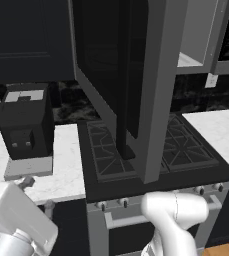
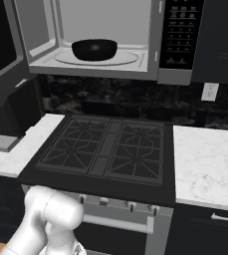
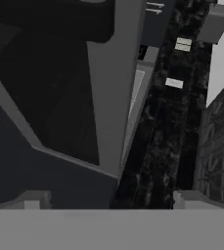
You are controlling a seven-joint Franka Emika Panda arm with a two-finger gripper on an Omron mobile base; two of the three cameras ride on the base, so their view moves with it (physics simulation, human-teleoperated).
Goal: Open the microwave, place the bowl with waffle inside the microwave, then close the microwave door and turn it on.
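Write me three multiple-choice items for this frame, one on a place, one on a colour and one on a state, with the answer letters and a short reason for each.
1. Where is the bowl?
A. on the stove
B. inside the microwave
C. on the right-hand counter

2. What colour is the bowl?
A. white
B. orange
C. black

3. How does the microwave door stand?
A. swung open
B. fully shut
C. taken off and lying on the stove

Answers:
1 B, the right base view shows it resting on the round plate in the lit cavity.
2 C, it reads dark against the pale interior.
3 A, the left base view shows the door sticking out over the stove, leaving the cavity uncovered.
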